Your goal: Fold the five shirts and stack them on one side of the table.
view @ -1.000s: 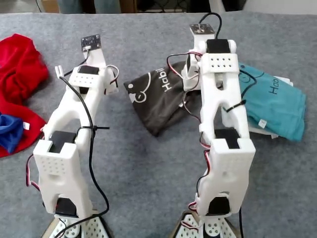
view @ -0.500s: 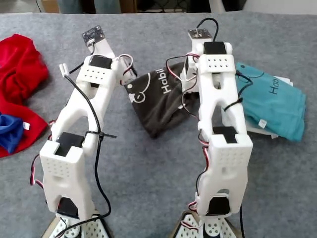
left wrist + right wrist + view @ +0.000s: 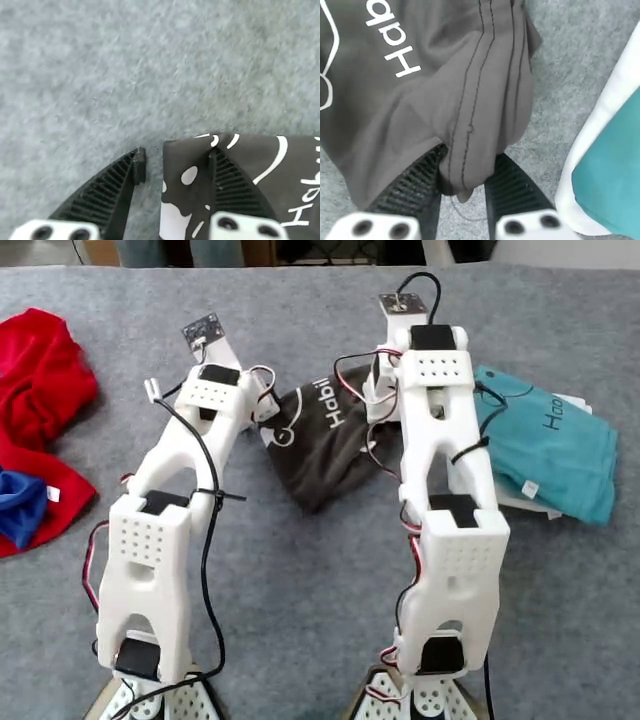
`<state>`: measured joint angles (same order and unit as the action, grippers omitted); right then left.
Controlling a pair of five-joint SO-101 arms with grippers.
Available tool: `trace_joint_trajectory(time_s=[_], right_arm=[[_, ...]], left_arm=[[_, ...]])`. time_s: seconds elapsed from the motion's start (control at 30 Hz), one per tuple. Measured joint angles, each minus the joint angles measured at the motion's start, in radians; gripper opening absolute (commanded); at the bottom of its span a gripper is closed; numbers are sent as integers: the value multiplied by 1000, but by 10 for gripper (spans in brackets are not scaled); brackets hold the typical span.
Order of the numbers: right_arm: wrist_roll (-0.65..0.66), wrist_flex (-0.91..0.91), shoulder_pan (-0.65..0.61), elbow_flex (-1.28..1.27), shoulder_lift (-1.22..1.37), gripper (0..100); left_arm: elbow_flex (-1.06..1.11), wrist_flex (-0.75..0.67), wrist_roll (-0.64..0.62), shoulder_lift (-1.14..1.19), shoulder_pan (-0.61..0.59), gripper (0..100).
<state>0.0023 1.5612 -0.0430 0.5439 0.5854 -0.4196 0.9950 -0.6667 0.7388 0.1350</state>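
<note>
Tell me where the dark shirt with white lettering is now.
In the high view the dark shirt lies mid-table, just left of the teal shirt. The right gripper pinches one fold; the open left gripper straddles its corner.

The grey table bears a red shirt, a dark shirt and a teal shirt.

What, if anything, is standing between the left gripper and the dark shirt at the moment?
Nothing visible stands between them. The left gripper is open and straddles the corner of the dark shirt, with one side over the grey table cover and the other over the cloth. The right gripper is shut on a fold of the same shirt.
</note>
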Motion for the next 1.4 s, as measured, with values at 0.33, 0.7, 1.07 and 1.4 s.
trace_joint_trajectory(time_s=[0.33, 0.7, 1.07, 1.4], right_arm=[[0, 0, 0, 0, 0, 15], [49, 18, 34, 126, 0, 15], [132, 189, 175, 560, 2, 15], [206, 195, 427, 655, 2, 15]], left_arm=[[-253, 78, -3, 149, 15, 28], [-637, 224, -2, 272, 18, 28], [-976, 207, 0, 272, 104, 28], [-990, -6, 0, 272, 276, 29]])
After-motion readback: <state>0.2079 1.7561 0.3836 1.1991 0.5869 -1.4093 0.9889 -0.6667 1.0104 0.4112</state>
